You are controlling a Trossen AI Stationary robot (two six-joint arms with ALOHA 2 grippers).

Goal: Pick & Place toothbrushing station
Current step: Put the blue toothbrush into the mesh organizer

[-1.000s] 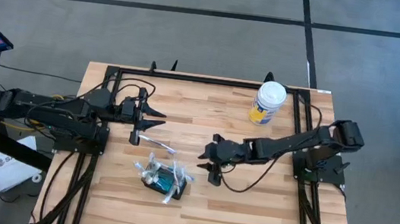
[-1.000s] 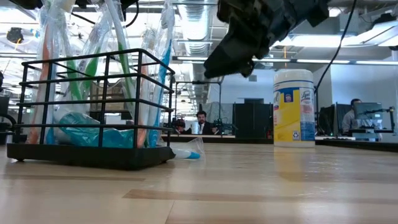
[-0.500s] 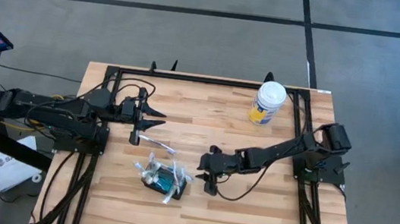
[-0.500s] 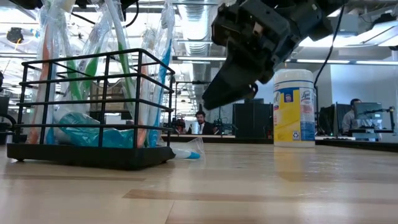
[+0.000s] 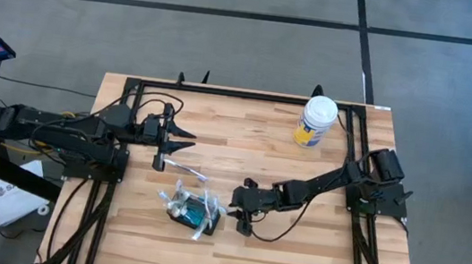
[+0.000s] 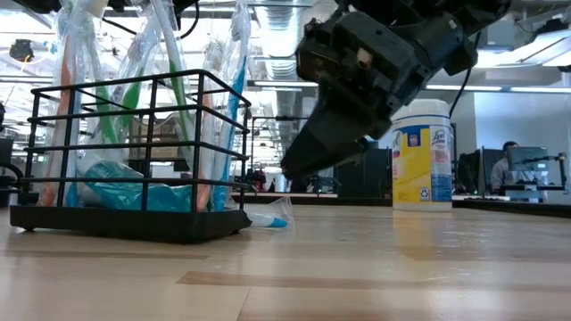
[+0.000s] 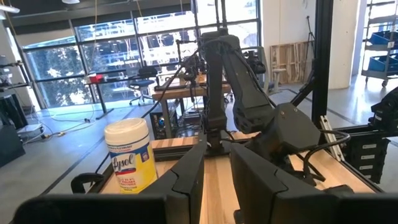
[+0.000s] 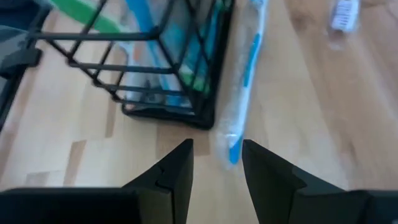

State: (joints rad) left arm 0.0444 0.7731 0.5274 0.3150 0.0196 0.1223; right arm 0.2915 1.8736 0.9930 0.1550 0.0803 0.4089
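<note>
The toothbrushing station (image 5: 194, 212) is a black wire basket holding wrapped toothbrushes; it stands on its base at the table's near middle, also in the low view (image 6: 134, 152) and the right wrist view (image 8: 149, 68). A wrapped blue toothbrush (image 8: 241, 93) lies on the table along the station's side. My right gripper (image 5: 241, 210) hangs open just right of the station, slanting down above the table (image 6: 294, 168), its fingers (image 8: 177, 168) on either side of that toothbrush's near end without touching it. My left gripper (image 5: 184, 140) waits open at the far left, pointing level.
A white-lidded, yellow-labelled canister (image 5: 316, 122) stands at the far right, also in the low view (image 6: 422, 153). Another wrapped toothbrush (image 5: 186, 171) lies loose between my left gripper and the station. Bare wood lies to the near right. People sit in the room behind.
My right gripper has sunk toward the table and moved toward its near edge and the station, tipping further downward. Its fingers stay apart. The station and the toothbrushes have not moved.
</note>
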